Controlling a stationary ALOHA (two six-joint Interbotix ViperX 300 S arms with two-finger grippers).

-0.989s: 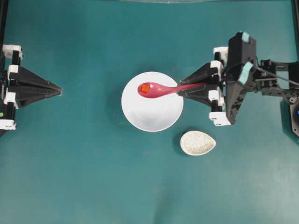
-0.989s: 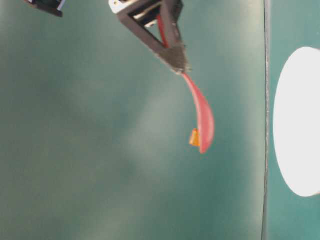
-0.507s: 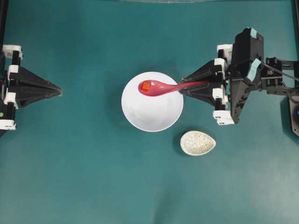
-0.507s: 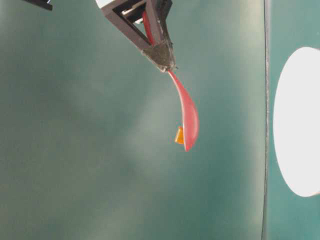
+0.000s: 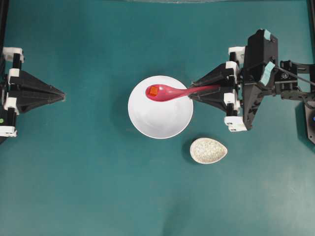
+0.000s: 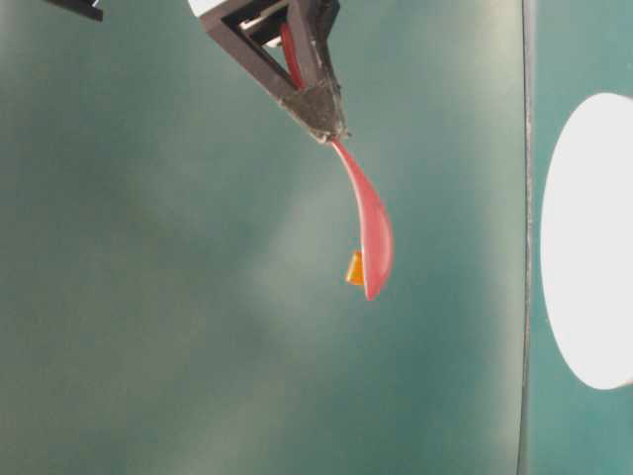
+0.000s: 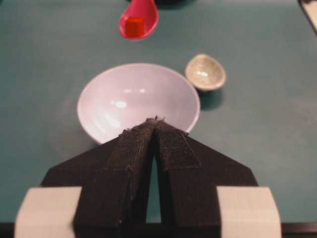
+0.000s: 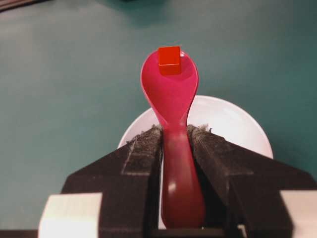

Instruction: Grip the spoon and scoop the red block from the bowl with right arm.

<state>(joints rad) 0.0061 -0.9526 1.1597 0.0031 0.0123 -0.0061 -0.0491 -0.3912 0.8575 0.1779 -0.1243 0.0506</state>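
Tipping is the main worry: the red block (image 8: 169, 60) sits loose near the far tip of the spoon (image 8: 171, 99), close to its rim, so any roll of the wrist or a jerky move could, I judge, slide it off and drop it back into the bowl (image 5: 160, 120) or onto the green table (image 5: 88, 187). A second risk is the grip itself; the right claw (image 8: 174, 131) pinches only the short handle, its padded fingers (image 8: 145, 148) pressed against both sides, and the glossy handle might twist between the pads if the scoop dips. The right arm (image 5: 256, 73) reaches in from the right edge of the table, claw pointing toward the centre, holding the spoon roughly level and clear above the bowl, the scoop over the bowl's upper left part in the overhead view. A small speckled dish (image 5: 208, 150) lies just beside the bowl's lower right. The left claw (image 7: 155, 121) rests at the left edge, fingers pressed together on nothing.
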